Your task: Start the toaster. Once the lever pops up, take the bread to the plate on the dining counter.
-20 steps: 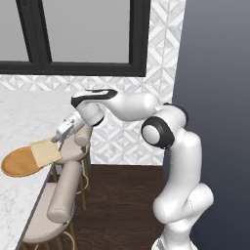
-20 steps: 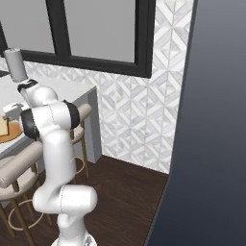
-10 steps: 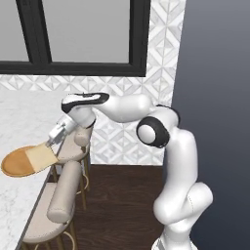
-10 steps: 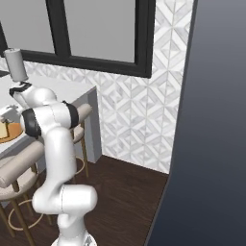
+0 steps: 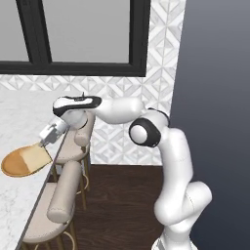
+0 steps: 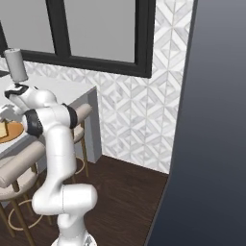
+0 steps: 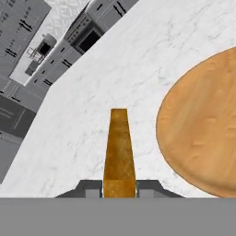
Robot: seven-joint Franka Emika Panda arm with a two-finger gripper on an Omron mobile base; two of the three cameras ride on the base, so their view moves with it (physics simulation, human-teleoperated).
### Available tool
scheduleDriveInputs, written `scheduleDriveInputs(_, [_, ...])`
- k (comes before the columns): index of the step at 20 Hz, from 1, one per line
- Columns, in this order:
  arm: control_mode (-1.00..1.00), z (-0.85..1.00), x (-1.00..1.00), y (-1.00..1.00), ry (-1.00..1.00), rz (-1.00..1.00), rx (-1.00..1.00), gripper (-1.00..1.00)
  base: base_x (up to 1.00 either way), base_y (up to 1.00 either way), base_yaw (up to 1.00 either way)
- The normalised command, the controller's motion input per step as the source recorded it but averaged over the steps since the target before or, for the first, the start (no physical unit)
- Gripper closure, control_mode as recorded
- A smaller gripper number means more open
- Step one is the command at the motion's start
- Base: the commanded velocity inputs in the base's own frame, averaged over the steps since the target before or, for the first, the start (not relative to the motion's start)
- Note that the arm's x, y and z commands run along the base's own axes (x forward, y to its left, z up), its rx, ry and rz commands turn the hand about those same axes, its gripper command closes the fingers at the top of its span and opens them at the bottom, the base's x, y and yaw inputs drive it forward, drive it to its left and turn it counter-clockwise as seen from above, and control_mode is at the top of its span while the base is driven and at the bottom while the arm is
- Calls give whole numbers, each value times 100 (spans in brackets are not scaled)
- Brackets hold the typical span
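- Rendered kitchen. White robot arm reaches out to its left over a white marble bench (image 5: 14, 117), w/ padded bar stools (image 5: 61, 195) tucked along the bench edge.
- The hand (image 5: 43, 142) is closed on the bread (image 5: 35, 156), gripping it by one edge; in the hand view the slice (image 7: 119, 152) shows edge-on, an orange-tan strip rising from between the two dark tips.
- Left base view: bread hangs low over the near side of the plate (image 5: 12, 165), a flat round orange-brown disc on the bench close to its edge. Can't tell if the slice is touching the plate yet.
- Hand view: plate (image 7: 203, 129) sits off to one side of the slice, so the bread looks not fully centred over it.
- Right base view: arm mostly hides the hand; plate (image 6: 12, 130) and a pale bit of bread (image 6: 3, 129) peek out at the far left. A grey cylinder (image 6: 16, 65) stands further back on the bench.
- Judgement: step in hand is the put-down, near the end of the task.
- To do it well, prob.: shift the slice a little further in toward the plate middle, lower until it rests flat, only then release. Letting go too early, or w/ the slice overhanging the rim, risks it tipping onto the bench.
- After release, lift straight away so the tips don't drag the bread off.
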Motion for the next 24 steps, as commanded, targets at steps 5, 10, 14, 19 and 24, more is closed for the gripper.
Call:
scheduleDriveInputs(5, [-100, -38, 54, 6, -4, -2, -7, 100, 0, 0, 0])
scheduleDriveInputs(10, [-100, -3, 29, 36, -1, -7, -5, 100, 0, 0, 0])
scheduleDriveInputs(14, [-100, -4, 2, 26, 0, -5, -1, 100, 0, 0, 0])
scheduleDriveInputs(19, [-100, -31, 0, 0, -5, -4, -2, -100, 0, 0, 0])
scheduleDriveInputs(24, [-100, -14, 3, -9, -6, -5, 0, -100, 0, 0, 0])
